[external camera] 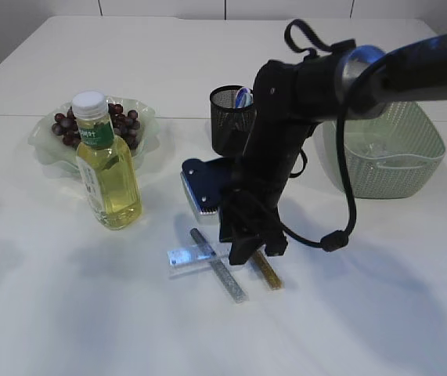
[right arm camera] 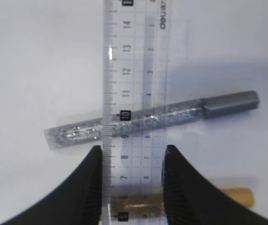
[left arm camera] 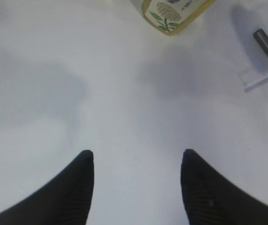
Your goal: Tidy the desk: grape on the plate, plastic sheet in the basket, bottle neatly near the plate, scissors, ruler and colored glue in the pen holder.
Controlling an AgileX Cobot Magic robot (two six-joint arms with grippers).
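Note:
My right gripper (right arm camera: 133, 159) is down on the table, its fingers pressed against both long edges of the clear ruler (right arm camera: 134, 70). The ruler lies across a silver glitter glue stick (right arm camera: 77, 130) and a gold one (right arm camera: 239, 197). From outside, the ruler (external camera: 188, 254) and both glues (external camera: 223, 274) lie at the table's middle under that gripper (external camera: 246, 247). Grapes (external camera: 90, 125) sit in the glass plate (external camera: 149, 117), with the bottle (external camera: 107, 168) upright in front. My left gripper (left arm camera: 137, 157) hangs open over bare table. The scissors and the plastic sheet are not clearly seen.
A black mesh pen holder (external camera: 227, 117) stands behind the right arm, with something blue poking out. At the right stands a pale green basket (external camera: 395, 157). The bottle's base (left arm camera: 173, 14) and the ruler's end (left arm camera: 260, 79) show far ahead of the left gripper.

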